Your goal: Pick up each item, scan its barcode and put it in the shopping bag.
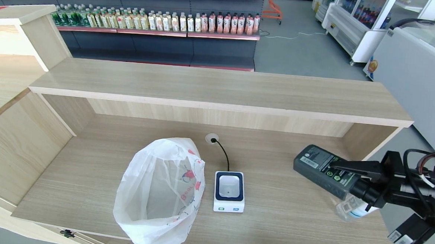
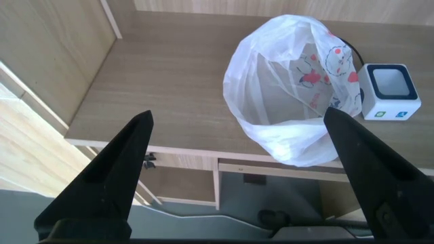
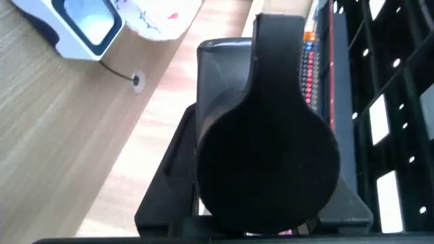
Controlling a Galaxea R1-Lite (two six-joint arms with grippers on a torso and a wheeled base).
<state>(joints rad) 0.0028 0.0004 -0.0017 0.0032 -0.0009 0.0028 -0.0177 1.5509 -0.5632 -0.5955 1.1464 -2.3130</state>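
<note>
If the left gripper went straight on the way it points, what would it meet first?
Probably the rim of the white plastic shopping bag on the wooden counter; depth is unclear.

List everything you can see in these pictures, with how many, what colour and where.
counter: one, light wood, in front.
scanner: one, white and dark blue, mid-counter, black cable behind.
shopping bag: one, white with red print, open, left of the scanner.
dark grey pack: one, above the counter's right end.
clear labelled item: one, counter's right edge, kind unclear.
bottles: many, green, yellow, pink, shelf behind.
freezers: at least two, white, far right.
left hand: one, black, open, near the counter's front edge.
right hand: one, black, shut on the pack.
</note>
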